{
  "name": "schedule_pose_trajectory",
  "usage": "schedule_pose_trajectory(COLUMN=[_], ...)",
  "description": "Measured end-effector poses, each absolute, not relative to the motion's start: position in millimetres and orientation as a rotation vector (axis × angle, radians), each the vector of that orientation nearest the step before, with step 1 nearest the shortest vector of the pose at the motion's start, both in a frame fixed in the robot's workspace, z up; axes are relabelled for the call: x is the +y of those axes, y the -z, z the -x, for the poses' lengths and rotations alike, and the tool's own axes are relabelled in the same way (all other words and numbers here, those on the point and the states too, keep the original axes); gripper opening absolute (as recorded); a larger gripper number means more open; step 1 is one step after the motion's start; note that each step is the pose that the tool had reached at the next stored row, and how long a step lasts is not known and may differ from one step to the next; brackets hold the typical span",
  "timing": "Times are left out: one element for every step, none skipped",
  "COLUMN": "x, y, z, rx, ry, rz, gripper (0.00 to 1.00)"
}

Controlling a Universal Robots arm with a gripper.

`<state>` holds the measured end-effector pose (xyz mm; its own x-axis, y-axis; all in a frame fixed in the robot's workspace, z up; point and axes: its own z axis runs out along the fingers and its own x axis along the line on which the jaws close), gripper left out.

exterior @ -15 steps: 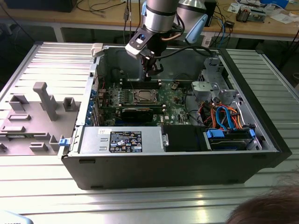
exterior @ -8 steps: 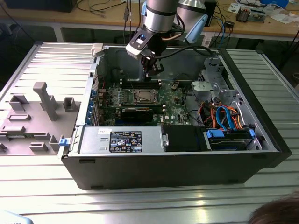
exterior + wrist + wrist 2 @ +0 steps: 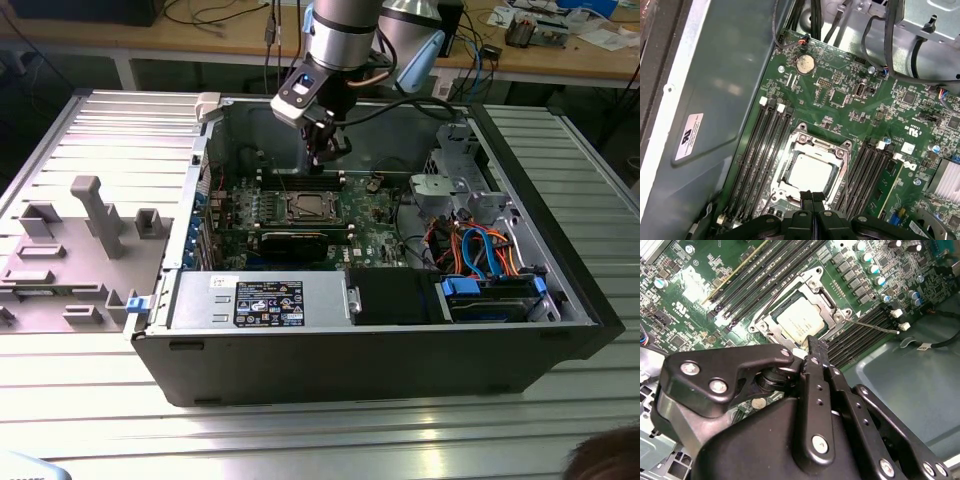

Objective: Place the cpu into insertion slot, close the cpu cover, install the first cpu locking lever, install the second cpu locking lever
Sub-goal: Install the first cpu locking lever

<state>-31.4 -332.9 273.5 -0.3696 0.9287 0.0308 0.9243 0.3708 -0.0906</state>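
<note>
The small flat square cpu with its pale silvery-beige metal top [image 3: 811, 174] is lying seated in the square dark insertion slot with the silvery metal rim [image 3: 785, 187], near the middle of the green motherboard [image 3: 850, 100]. The thin silvery square cpu cover with the cut-out middle [image 3: 822, 146] is lying flat around the chip, so placing and covering are looking done. In the second wrist view a thin silvery wire locking lever [image 3: 875, 328] is sticking out loose from one corner of the socket, angling away over the long black memory slots [image 3: 860, 335]. The first lever step is therefore judged to be the one in hand. The black pincer [image 3: 812, 196] is hovering just above the socket's edge with its two tips pressed together and nothing between them. In the exterior view it is hanging at about twelve o'clock of the socket, inside the open black computer case [image 3: 400, 350], which is lying on the ribbed grey metal tabletop [image 3: 300, 430]. Latching a lever is likely calling for fine aim: the closed tips need to meet a very thin rod squarely, bearing down and sideways without slipping onto the board parts crowding round it.
</note>
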Motion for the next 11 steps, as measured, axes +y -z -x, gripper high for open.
schedule_pose_trajectory(x=[-332.9, -332.9, -332.9, -332.9, -332.9, -332.9, -332.9, -332.9, -332.9, -332.9, -332.9], y=[-273.5, -273.5, -273.5, -273.5, -273.5, -273.5, -273.5, -273.5, -273.5, -273.5, -273.5], z=[31.4, 31.4, 31.4, 31.4, 31.4, 31.4, 31.4, 31.4, 31.4, 31.4, 31.4], rx=[-2.54, -2.543, -2.545, -2.549, -2.552, -2.555, -2.558, -2.56, -2.563, -2.565, -2.569], ry=[-0.089, -0.089, -0.089, -0.089, -0.09, -0.09, -0.09, -0.09, -0.09, -0.091, -0.091], rz=[1.714, 1.71, 1.706, 1.7, 1.697, 1.692, 1.688, 1.684, 1.681, 1.677, 1.671], gripper=[0.11, 0.11, 0.11, 0.11, 0.11, 0.11, 0.11, 0.11, 0.11, 0.11, 0.11])
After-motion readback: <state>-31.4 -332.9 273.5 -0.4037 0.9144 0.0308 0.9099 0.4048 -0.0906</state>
